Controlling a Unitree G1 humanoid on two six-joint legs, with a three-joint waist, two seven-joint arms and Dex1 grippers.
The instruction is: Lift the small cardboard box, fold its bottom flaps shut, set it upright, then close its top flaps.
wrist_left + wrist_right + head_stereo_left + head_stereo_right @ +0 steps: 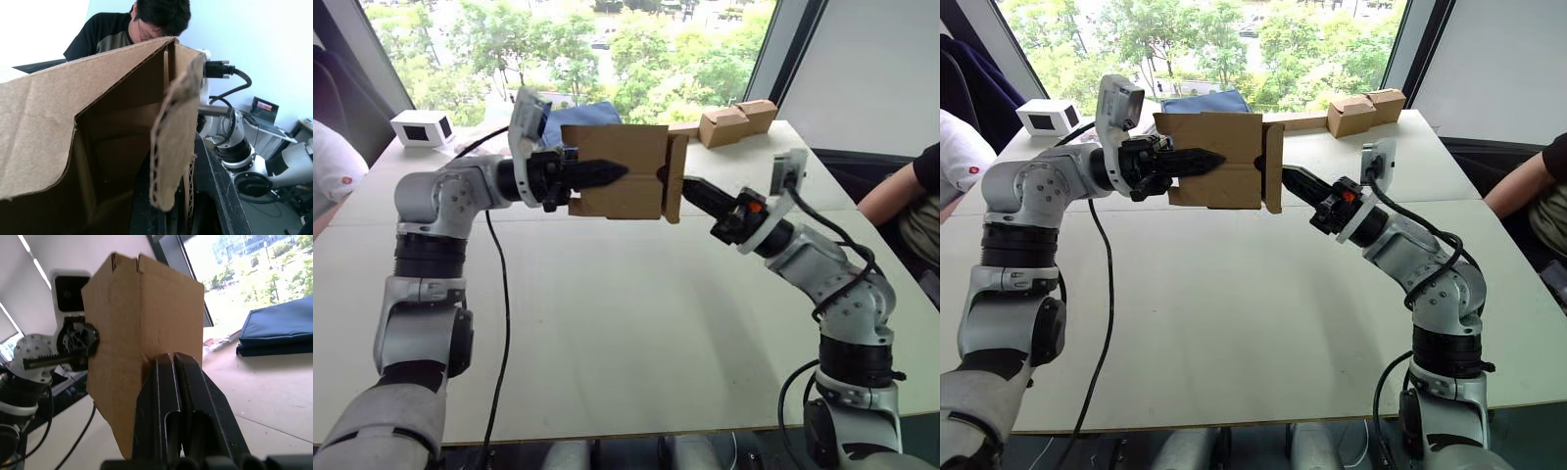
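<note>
The small cardboard box (617,166) hangs in the air over the back of the table, lying on its side. My left gripper (610,174) is shut on its near wall, with the cardboard (171,147) pinched between the black fingers. One flap (675,176) stands folded across the box's right end. My right gripper (689,188) is shut, fingers (164,382) pressed together, and its tip touches that flap (146,323) from the right. The open inside of the box (112,142) shows in the left wrist view. I cannot tell which end is the bottom.
Two joined tan boxes (737,121) sit at the back right of the white table (626,323). Behind the held box lies a folded blue item (585,115), with a white device (423,127) at the back left. A black cable (499,294) trails over the table. People sit at the right (901,191) and left (331,162) edges.
</note>
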